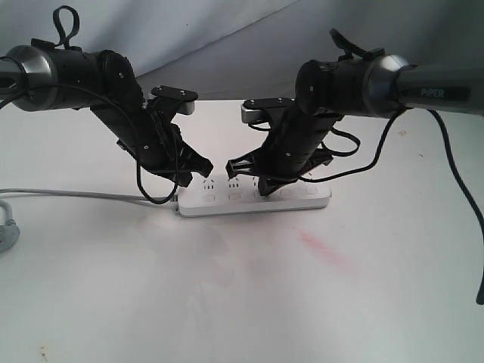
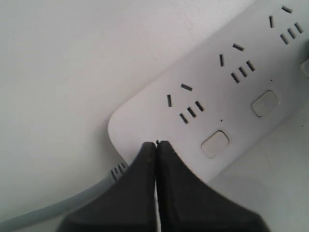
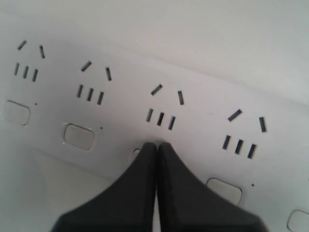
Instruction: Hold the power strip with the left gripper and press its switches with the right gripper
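Note:
The white power strip [image 1: 295,198] lies flat across the middle of the table, its grey cord [image 1: 76,194] running off to the left. My left gripper [image 1: 198,175] is shut, its tips resting on the strip's left end [image 2: 140,130] beside the first switch [image 2: 215,143]. My right gripper [image 1: 262,185] is shut too, and its joined tips [image 3: 156,145] sit over the third switch, covering nearly all of it. Neighbouring switches [image 3: 78,136] [image 3: 224,190] show on either side. Nothing is held between either pair of fingers.
A grey plug [image 1: 6,227] lies at the table's left edge. A pink smear [image 1: 325,251] marks the white table [image 1: 227,302] in front of the strip. A black cable [image 1: 465,197] hangs down from the right arm at the far right.

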Tool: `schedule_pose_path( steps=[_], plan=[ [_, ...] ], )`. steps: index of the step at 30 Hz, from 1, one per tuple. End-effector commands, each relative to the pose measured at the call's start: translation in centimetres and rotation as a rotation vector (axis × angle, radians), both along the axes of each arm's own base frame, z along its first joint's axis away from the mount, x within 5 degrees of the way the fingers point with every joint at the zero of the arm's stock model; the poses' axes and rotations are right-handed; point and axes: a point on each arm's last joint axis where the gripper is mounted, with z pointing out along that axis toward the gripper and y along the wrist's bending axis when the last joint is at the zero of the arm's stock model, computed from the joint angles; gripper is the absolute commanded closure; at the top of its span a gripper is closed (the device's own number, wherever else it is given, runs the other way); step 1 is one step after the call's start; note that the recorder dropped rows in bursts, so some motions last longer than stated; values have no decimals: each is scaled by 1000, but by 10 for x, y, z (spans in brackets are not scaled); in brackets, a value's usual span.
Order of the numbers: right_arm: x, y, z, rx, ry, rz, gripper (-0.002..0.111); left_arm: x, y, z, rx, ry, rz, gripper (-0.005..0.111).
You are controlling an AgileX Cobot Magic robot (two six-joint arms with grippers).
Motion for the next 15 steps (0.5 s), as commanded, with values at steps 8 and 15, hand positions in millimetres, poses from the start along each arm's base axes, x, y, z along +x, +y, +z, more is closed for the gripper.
schedule_pose_path(
  steps=[8, 15],
  plan=[
    [-6, -1, -8, -23, 78, 15, 108, 0, -3, 2, -5, -3, -3, 107],
    [-12, 10, -8, -34, 33, 58, 108, 0, -3, 2, -5, -3, -3, 107]
  ],
)
